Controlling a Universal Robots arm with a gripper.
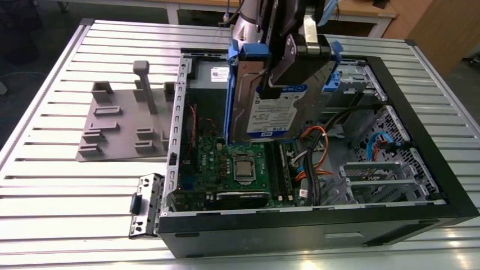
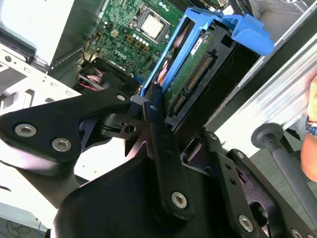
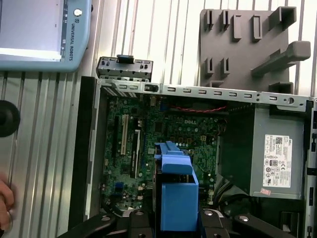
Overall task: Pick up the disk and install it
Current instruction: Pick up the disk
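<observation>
Second wrist view looks along the gripper (image 2: 173,111), whose black fingers (image 2: 159,134) are closed tight on the disk (image 2: 198,64). They pinch it near the end with the row of connector pins, so the long body hangs away from the wrist and most of its blue bracket is left free. In the exterior view the gripper (image 1: 291,70) reaches down from above and the disk (image 1: 274,109) hangs on edge, slightly tilted, with its label facing the camera. It is in the air over the open case (image 1: 300,228) and appears to touch nothing but the fingers. Holding it high and edge-on looks like a way to keep it clear of the circuit board (image 1: 213,154) directly beneath and of the orange cables (image 1: 315,152) just to the exterior view's right. The pick-up is therefore done and the install is not, since the disk sits in no slot yet. The drive cage (image 1: 351,76) stands at the near side of the case, toward the exterior view's right, well apart from the hanging disk. The power supply (image 3: 277,153) takes up the far corner on the exterior view's left. A grey rack (image 1: 120,129) with upright pegs lies on the slatted table (image 1: 45,185) outside the case, on the exterior view's left and well apart from the disk. A person's hand (image 3: 4,201) shows at the edge of the first wrist view, well apart from the case.
</observation>
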